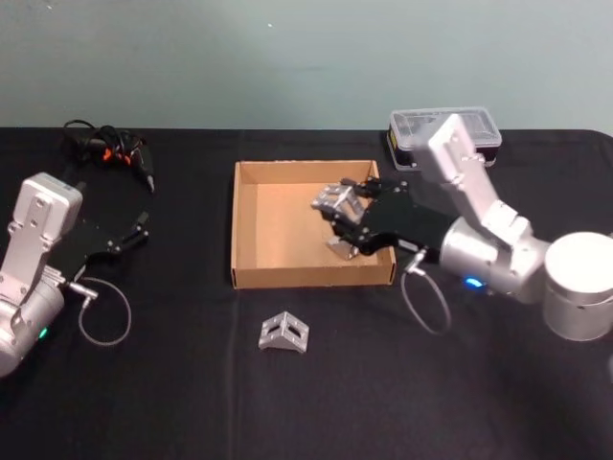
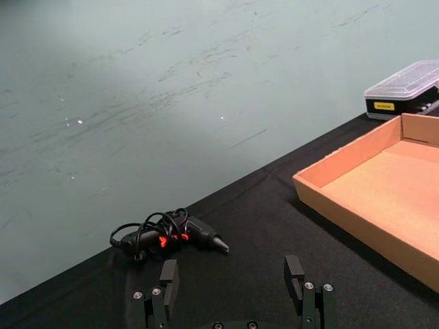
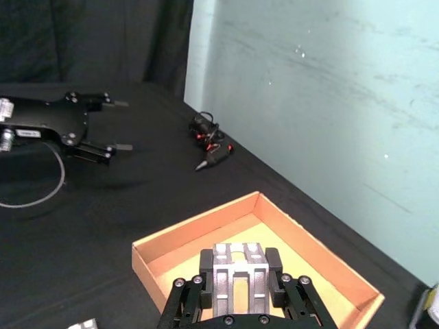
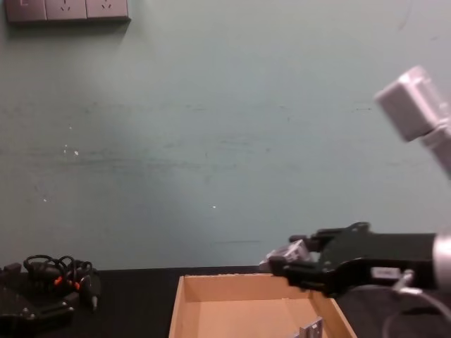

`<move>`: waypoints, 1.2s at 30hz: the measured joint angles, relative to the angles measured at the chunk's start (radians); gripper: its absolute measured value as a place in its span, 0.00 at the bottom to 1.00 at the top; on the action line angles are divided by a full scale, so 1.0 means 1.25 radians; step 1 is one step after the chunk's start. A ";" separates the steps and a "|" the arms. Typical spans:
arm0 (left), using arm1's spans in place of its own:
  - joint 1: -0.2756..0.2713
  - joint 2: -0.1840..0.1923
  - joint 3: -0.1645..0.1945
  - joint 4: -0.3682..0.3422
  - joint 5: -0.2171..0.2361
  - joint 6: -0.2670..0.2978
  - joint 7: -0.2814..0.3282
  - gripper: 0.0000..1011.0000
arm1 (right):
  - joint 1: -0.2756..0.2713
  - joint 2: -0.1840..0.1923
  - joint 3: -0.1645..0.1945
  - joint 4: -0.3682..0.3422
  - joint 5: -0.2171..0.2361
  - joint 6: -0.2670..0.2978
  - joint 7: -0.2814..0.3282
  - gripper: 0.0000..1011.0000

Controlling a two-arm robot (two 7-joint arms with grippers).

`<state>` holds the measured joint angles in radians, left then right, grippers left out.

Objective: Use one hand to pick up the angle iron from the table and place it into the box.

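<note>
Head view: right hand (image 1: 338, 217) stretched over the box (image 1: 238, 230), jaws clamped on an angle iron (image 1: 332, 202); left hand (image 1: 139, 230) parked, jaws apart.

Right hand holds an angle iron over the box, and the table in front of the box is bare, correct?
No: the head view shows an angle iron on the table in front of the box. The right hand does hold another over it.

Low-walled box (image 1: 306, 275), right gripper (image 1: 347, 215) holding angle iron (image 1: 332, 201) over its right half, left half open
</note>
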<state>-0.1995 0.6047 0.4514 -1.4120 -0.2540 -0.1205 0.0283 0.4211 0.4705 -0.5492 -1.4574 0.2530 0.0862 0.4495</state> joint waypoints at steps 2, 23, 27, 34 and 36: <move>0.000 0.000 0.000 0.000 0.000 0.000 0.000 1.00 | 0.018 -0.023 -0.010 0.027 -0.015 0.005 -0.002 0.45; 0.000 0.000 0.000 0.000 0.000 0.000 0.000 1.00 | 0.079 -0.168 -0.041 0.214 -0.101 0.034 -0.033 0.45; 0.000 0.000 0.000 0.000 0.000 0.000 0.000 1.00 | 0.079 -0.173 -0.041 0.227 -0.115 0.040 -0.035 0.45; 0.000 0.000 0.000 0.000 0.000 0.000 0.000 1.00 | 0.074 -0.179 -0.034 0.238 -0.133 0.049 -0.037 0.45; 0.000 0.000 0.000 0.000 0.000 0.000 0.000 1.00 | 0.071 -0.181 -0.031 0.239 -0.138 0.050 -0.037 0.45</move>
<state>-0.1995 0.6047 0.4514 -1.4120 -0.2539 -0.1206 0.0283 0.5104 0.2442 -0.5874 -1.1589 0.0811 0.1484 0.4036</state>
